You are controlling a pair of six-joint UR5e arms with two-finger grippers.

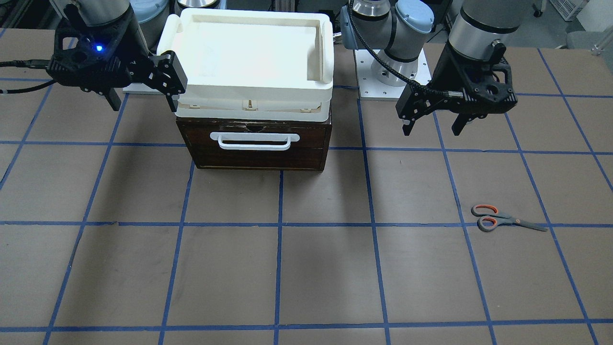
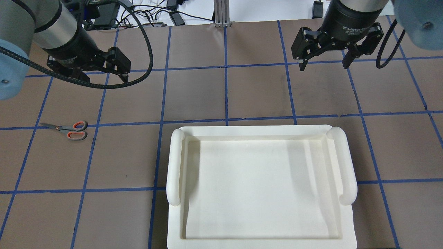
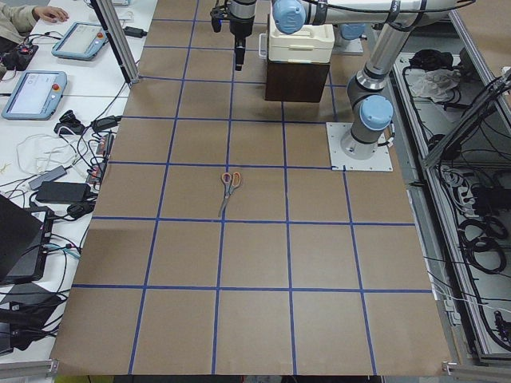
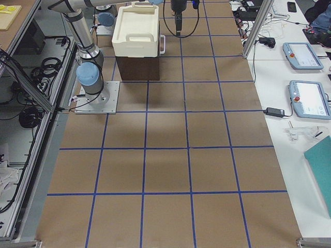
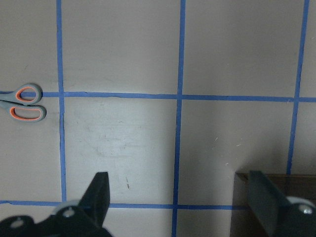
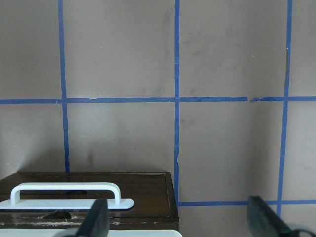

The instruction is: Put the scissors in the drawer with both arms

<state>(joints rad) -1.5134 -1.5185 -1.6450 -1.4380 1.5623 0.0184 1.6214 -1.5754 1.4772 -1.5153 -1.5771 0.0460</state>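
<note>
Drawer [image 1: 254, 148] shut, under tray [image 1: 254, 91]. Scissors [image 1: 505, 219] flat on table, well apart from drawer, on left arm's side, blades pointing away from it. Left gripper [image 1: 432, 130] spread, empty, hovering over bare table, not above scissors. Right gripper [image 2: 324, 65] spread too, empty, beside tray's corner. Likely first step: right takes handle [image 1: 254, 140] (bar stands proud, finger room behind) and pulls straight out, no twist. Left should drop over scissors' pivot, fingers across blades.

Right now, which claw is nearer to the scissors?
Left. The left claw hangs open above the table on the same side as the scissors, set back toward the robot from them. The right claw hangs on the far side of the drawer, away from them.
</note>
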